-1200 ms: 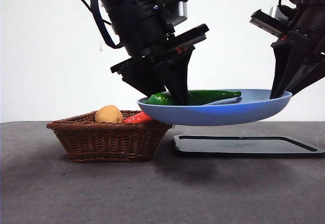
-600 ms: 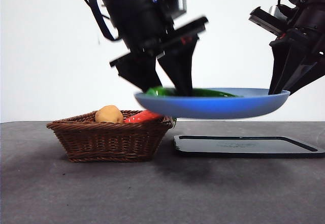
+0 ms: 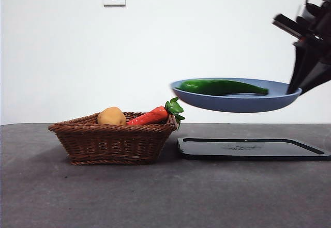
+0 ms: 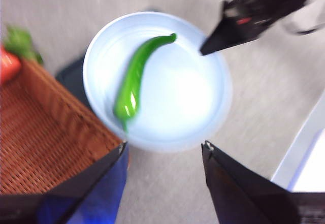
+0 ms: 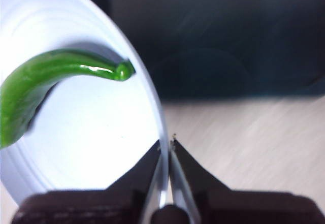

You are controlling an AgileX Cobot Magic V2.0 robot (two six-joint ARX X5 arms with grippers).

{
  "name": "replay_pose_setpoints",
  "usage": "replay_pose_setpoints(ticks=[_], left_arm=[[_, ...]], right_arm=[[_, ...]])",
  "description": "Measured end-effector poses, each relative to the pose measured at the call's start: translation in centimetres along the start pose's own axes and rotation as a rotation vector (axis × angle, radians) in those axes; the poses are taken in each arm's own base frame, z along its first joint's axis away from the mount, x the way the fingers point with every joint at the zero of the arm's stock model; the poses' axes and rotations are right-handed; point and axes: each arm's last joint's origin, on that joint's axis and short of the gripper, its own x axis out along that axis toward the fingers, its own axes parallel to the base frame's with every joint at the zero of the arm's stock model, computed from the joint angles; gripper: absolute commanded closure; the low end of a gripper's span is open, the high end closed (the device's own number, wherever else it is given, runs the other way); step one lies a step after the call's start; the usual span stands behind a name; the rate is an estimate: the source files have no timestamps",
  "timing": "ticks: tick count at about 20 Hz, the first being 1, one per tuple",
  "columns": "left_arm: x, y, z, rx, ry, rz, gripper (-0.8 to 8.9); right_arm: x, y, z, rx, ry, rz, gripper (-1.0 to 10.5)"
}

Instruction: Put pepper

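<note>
Glossy pepper [image 3: 222,87] on the lifted blue plate [image 3: 235,103]

Our right pincer [image 5: 166,142] clamps the smooth plate's rim above the desk [image 3: 155,197]; our left pincer [image 4: 165,150] stands apart, empty.

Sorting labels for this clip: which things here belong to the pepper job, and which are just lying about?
Job: pepper; blue plate under it; right gripper pinching the plate rim; left gripper open above.
Lying about: basket, potato, carrot, black tray.
</note>
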Motion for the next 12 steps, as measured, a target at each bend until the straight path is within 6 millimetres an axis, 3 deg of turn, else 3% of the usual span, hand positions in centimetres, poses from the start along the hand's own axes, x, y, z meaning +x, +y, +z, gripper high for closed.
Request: replay_pose_setpoints(ticks=[5,12], left_arm=[[-3.4,-0.4,0.1,0.010,-0.090,-0.006,5.55],[-3.7,-0.4,0.1,0.010,-0.097,-0.006,5.55]], right_arm=[[2.2,-4.0,3.2,0.133,-0.004,-0.053,9.4],[6.6,-6.2,5.8,0.178,0.045,-0.067,9.4]])
